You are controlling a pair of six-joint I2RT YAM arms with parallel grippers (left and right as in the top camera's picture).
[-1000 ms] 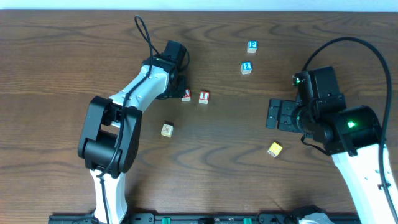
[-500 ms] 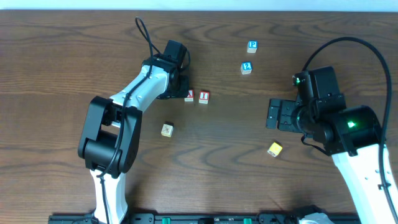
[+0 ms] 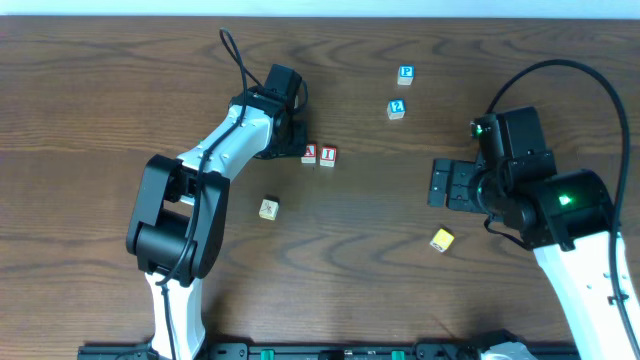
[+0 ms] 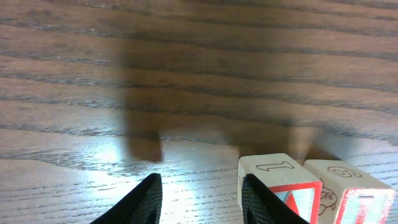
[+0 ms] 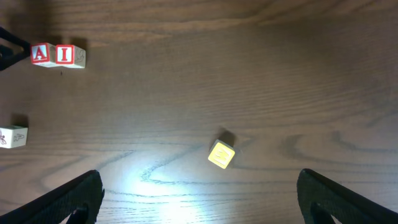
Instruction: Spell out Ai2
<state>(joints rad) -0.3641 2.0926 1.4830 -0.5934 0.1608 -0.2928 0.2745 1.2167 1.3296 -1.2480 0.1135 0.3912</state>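
Red A block [image 3: 309, 154] almost touches I block [image 3: 328, 155] at tabletop [image 3: 100, 60] centre; blue block [image 3: 397, 108] at 2 o'clock. Left gripper [image 4: 202, 193] spread, empty, beside A; right gripper [image 3: 437, 183] spread. Blocks look light, rigid: pinch flat opposite sides.

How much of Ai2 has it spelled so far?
Done: the A block and I block sit side by side. In hand: nothing; the left gripper is open beside the A. Left: a 2, probably the nearer blue block farther right, apart from the pair.
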